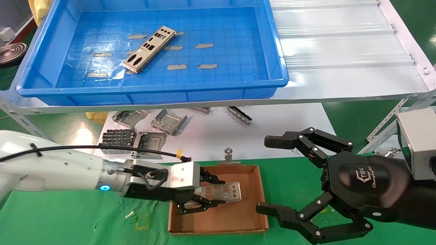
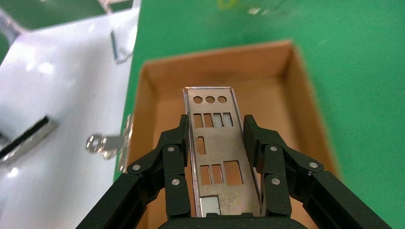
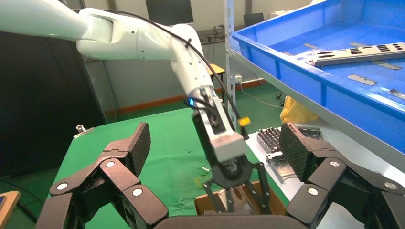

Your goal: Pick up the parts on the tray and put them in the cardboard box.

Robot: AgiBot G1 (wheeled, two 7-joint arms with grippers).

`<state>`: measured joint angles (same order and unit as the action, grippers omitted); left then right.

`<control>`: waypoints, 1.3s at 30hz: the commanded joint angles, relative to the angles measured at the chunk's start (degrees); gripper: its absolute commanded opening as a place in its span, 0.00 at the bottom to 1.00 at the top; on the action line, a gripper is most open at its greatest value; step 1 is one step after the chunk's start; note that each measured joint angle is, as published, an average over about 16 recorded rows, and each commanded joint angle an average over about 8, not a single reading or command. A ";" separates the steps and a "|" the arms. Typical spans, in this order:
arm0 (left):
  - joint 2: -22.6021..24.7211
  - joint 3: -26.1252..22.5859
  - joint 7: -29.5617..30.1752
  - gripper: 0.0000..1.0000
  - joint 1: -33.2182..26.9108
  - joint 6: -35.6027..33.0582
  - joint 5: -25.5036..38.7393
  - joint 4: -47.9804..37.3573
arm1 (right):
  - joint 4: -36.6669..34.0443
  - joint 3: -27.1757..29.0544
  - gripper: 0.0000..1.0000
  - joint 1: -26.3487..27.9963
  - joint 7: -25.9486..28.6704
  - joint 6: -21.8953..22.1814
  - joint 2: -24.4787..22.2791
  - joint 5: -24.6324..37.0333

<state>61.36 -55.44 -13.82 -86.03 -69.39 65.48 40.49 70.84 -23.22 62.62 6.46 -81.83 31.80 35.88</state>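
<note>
A green mat point(image 1: 68, 221) covers the low work surface, and above its far side a white corrugated sheet point(image 1: 340, 51) forms a raised shelf on a metal frame. The right wrist view shows a room behind with a dark partition and a monitor on a far desk. On the shelf sits the tray point(image 1: 41, 68), a wide blue bin with a grid floor and scraps of grey tape point(image 1: 204, 45); one part point(image 1: 150, 49) lies on its floor at a slant, a thin silver plate punched with round and rectangular holes. Under the shelf, on a white board, rest several grey folded brackets point(image 1: 168, 121). The right gripper point(image 1: 272, 173) hangs over the mat to the right of the cardboard box point(image 1: 262, 197), its fingers spread wide and holding nothing; its black housing carries a logo whose lettering is too small to read. The left gripper point(image 1: 213, 193) reaches into the shallow brown box and clamps a second part point(image 2: 214, 152) by its long edges, just above the box floor. A binder clip point(image 1: 228, 156) sits at the box's far wall.
</note>
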 commanded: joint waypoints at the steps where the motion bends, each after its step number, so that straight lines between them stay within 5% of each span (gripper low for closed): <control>1: 1.00 -0.29 -0.24 0.00 0.44 2.13 0.96 -0.63 | 0.00 0.00 1.00 0.00 0.00 0.00 0.00 0.00; 8: 3.57 -0.49 -0.71 0.05 1.02 3.44 1.10 -2.52 | 0.00 0.00 1.00 0.00 0.00 0.00 0.00 0.00; 16: 6.06 -0.40 -3.01 1.00 0.79 3.98 1.11 -6.14 | 0.00 0.00 1.00 0.00 0.00 0.00 0.00 0.00; 29: 7.30 0.50 -6.75 1.00 -0.33 2.10 -0.14 -10.45 | 0.00 0.00 1.00 0.00 0.00 0.00 0.00 0.00; 39: 3.63 3.75 -5.67 1.00 0.83 -5.77 -7.08 -10.30 | 0.00 0.00 1.00 0.00 0.00 0.00 0.00 0.00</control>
<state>65.08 -51.87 -19.00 -85.18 -75.56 58.43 30.01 70.84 -23.22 62.62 6.46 -81.83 31.79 35.87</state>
